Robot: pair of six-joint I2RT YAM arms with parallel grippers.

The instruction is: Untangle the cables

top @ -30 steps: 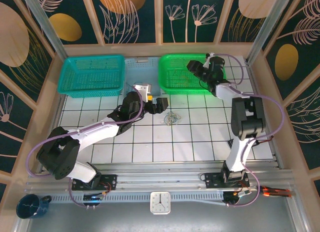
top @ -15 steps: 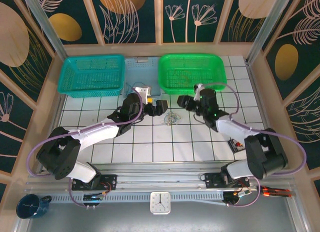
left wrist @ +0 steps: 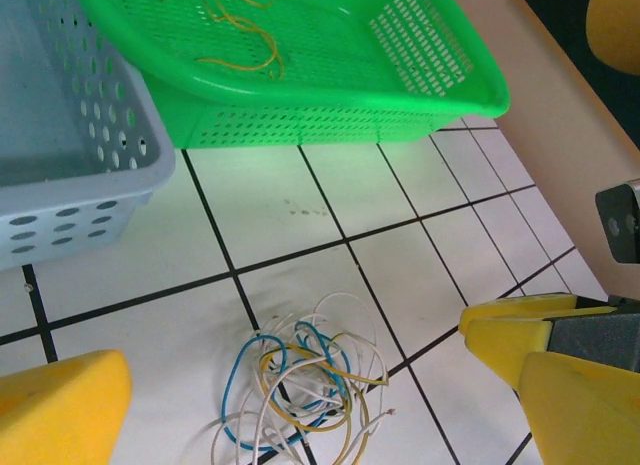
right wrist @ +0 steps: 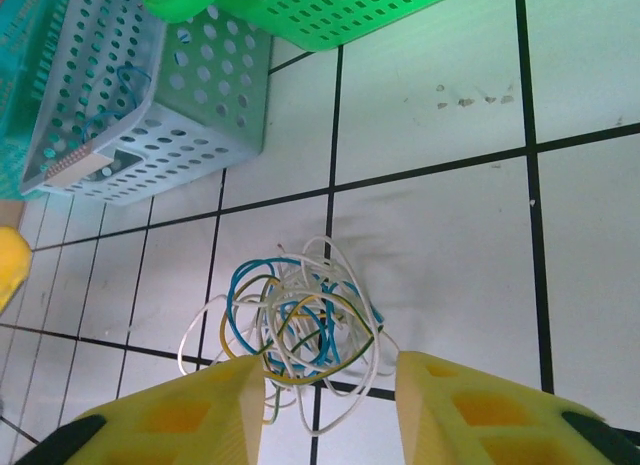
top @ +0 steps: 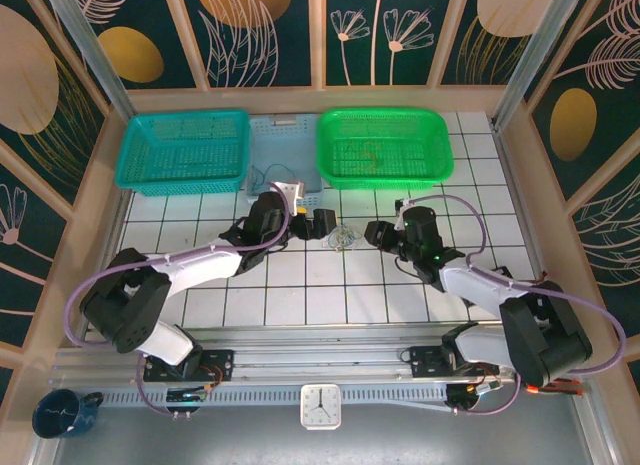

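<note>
**Cables (top: 343, 237) flanked by two sets of jaws**

Bunched in a roundish tangle on the surface (top: 300, 290), just near of the baskets, with no real long axis. Left jaws just to its left, spread wide. Right jaws just to its right, parted less, holding nothing. About equally close. Poses low and outstretched, wrists turned inward.

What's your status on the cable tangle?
Left gripper open, right gripper open, either side of the cables. Cables one knot on the tiles, ungripped. Green basket behind, apart.
</note>
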